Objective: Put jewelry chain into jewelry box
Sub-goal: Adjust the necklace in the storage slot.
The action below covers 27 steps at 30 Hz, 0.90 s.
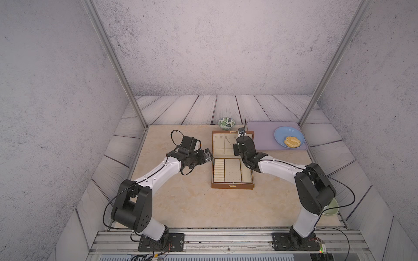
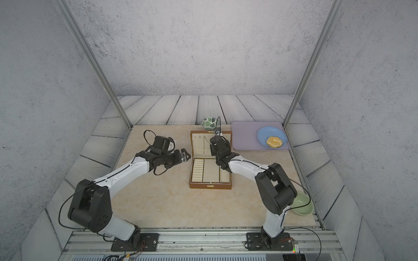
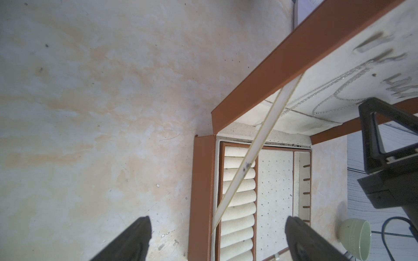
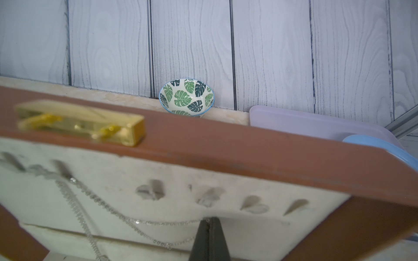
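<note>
The jewelry box (image 1: 233,185) sits open at the table's centre, with its lid raised on the far side. The jewelry chain (image 4: 72,204) hangs against the lid's cream lining from 1 hook toward the lid's left side. A strand trails right to the right gripper (image 4: 209,223), whose jaws are pressed together on it. The left gripper (image 1: 208,155) hovers just left of the box's hinge with its jaws spread wide, holding nothing. A leaf-patterned bowl (image 1: 226,123) stands beyond the lid.
</note>
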Each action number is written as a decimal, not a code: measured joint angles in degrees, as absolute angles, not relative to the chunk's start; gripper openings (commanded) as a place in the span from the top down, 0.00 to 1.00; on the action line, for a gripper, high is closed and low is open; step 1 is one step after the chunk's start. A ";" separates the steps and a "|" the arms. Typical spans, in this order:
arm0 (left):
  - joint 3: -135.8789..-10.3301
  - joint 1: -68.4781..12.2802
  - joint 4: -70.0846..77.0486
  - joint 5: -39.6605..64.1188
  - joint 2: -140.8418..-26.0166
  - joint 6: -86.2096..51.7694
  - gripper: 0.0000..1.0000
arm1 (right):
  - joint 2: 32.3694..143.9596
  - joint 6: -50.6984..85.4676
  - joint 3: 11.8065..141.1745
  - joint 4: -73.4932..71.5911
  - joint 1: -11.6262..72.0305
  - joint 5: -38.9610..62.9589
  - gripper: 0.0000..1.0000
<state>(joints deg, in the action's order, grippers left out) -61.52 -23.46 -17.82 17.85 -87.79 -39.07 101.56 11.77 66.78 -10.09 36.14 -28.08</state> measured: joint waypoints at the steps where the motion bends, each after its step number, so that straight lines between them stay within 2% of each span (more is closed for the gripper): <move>1: -61.52 -23.46 -17.80 17.87 -87.79 -39.07 0.02 | 101.56 11.64 66.78 -10.11 36.12 -28.10 1.00; 9: -61.52 -23.46 -17.78 18.28 -87.79 -39.11 0.02 | 101.75 11.42 66.89 -9.91 36.03 -27.73 1.00; 10: -61.52 -23.46 -17.78 18.28 -87.79 -39.09 0.02 | 101.80 11.53 66.89 -9.72 36.03 -27.53 0.97; 12: -61.52 -23.46 -17.78 18.31 -87.79 -39.09 0.02 | 101.80 12.03 66.89 -9.17 36.03 -27.14 0.84; 17: -61.52 -23.46 -17.76 18.39 -87.79 -39.13 0.02 | 101.78 13.39 66.89 -7.77 36.03 -26.24 0.74; 21: -61.52 -23.42 -17.78 18.46 -87.79 -39.16 0.02 | 101.75 14.57 66.89 -7.05 36.03 -25.43 0.72; 25: -61.52 -23.33 -17.76 18.46 -87.79 -39.24 0.02 | 100.95 16.40 66.89 -5.58 36.03 -24.77 0.64; 27: -61.52 -23.31 -17.78 18.44 -87.79 -39.24 0.02 | 100.14 18.11 66.89 -4.71 36.03 -24.43 0.63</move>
<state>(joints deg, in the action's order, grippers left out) -61.52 -23.31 -17.78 18.44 -87.79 -39.24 100.14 18.11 66.89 -4.71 36.03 -24.43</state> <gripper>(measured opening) 0.980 0.359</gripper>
